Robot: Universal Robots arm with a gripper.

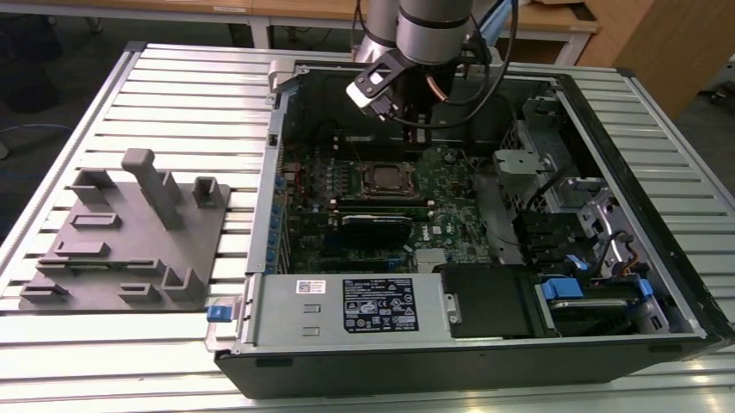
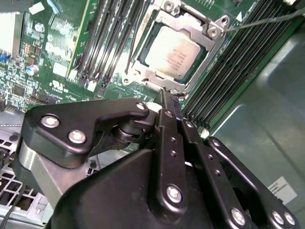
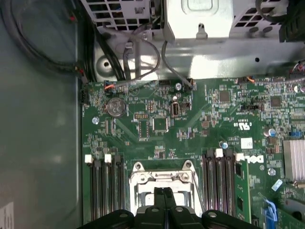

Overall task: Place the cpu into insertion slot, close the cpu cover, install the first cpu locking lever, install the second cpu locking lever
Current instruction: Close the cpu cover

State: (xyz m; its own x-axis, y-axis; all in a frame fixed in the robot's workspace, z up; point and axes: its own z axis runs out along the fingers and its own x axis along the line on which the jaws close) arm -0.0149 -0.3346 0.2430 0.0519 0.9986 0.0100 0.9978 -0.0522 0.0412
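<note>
Cpu [image 2: 174, 57] sat in the insertion slot [image 2: 142, 67] of an open computer case [image 1: 643, 172] on a slatted metal table [image 1: 172, 77].
Wooden desks [image 1: 552, 21] stood beyond, and a grey fixture plate [image 1: 115, 249] lay at the exterior view's left. The chip lay flat, silver top upward, its square edges parallel to the memory slots [image 2: 109, 43], the cpu cover [image 2: 193, 31] down around it. Close over the cover's edge hung the gripper [image 2: 164, 94], fingers [image 2: 167, 129] clenched together on nothing.
</note>
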